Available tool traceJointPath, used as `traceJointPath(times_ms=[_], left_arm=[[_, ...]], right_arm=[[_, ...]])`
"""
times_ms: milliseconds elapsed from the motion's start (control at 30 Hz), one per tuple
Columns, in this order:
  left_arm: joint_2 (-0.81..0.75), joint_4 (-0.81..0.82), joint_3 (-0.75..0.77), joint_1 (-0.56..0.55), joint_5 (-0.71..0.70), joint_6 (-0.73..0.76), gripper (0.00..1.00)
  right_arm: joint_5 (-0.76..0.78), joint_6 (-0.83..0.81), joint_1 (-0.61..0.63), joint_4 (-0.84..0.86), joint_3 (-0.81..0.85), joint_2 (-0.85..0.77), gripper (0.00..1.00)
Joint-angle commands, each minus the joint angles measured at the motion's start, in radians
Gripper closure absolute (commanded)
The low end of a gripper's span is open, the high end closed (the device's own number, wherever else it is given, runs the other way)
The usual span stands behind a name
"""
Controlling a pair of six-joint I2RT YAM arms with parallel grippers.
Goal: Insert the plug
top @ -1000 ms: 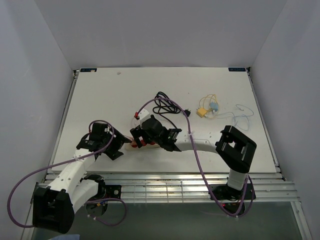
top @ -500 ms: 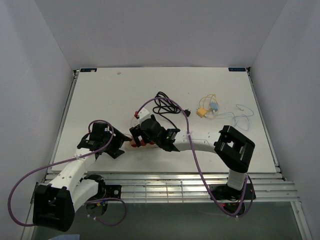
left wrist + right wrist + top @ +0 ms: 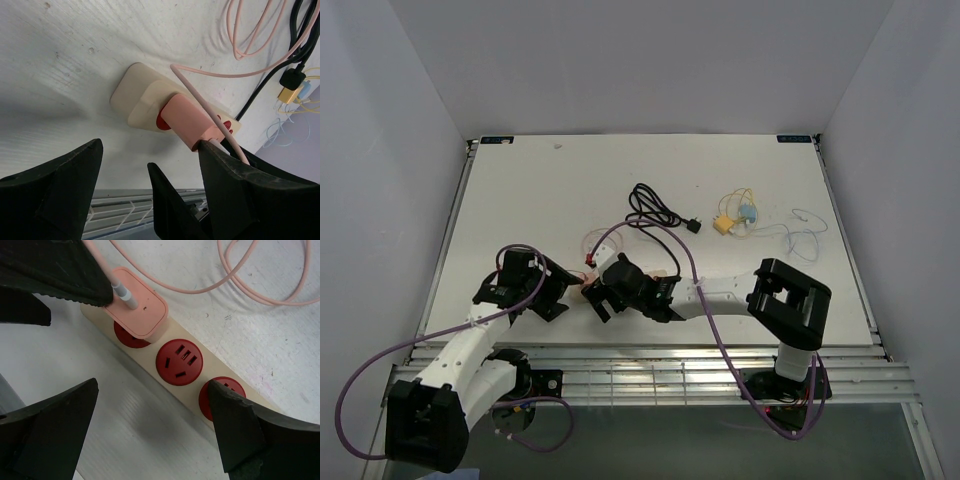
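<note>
Since the pink plug (image 3: pixel 136 310) is seen seated in the end socket (image 3: pixel 131 337) of the power strip (image 3: pixel 127 92), it is judged light, rigid and smooth, best taken across its flat sides, not by its limp cord (image 3: pixel 260 287). The left gripper (image 3: pixel 150 147) and the right gripper (image 3: pixel 155 386) are seen released, grasping nothing; the black cable (image 3: pixel 655 210) lies well apart, and only the crowded grippers are judged obstructive.

No text, brand or number legible in any view, small blue strip (image 3: pixel 498 139) at the far left corner of the table (image 3: pixel 520 200), another (image 3: pixel 794 138) at the far right corner, both too small to read, power strip (image 3: pixel 200 382) and pink plug (image 3: pixel 137 310) showing no readable print
</note>
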Motion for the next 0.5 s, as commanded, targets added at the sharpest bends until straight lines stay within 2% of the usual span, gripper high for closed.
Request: traceJointPath(times_ms=[0, 267, 467], left_arm=[[0.015, -0.26, -0.031, -0.014, -0.099, 0.031, 0.13], [-0.021, -0.362, 0.091, -0.014, -0.133, 0.058, 0.02], [-0.059, -0.443, 0.232, -0.014, -0.141, 0.132, 0.02]], right_arm=[[-0.072, 0.006, 0.009, -0.1, -0.024, 0.054, 0.05], [0.014, -0.034, 0.007, -0.122, 0.071, -0.025, 0.09], [0.062, -0.021, -0.043, -0.163, 0.12, -0.206, 0.1]])
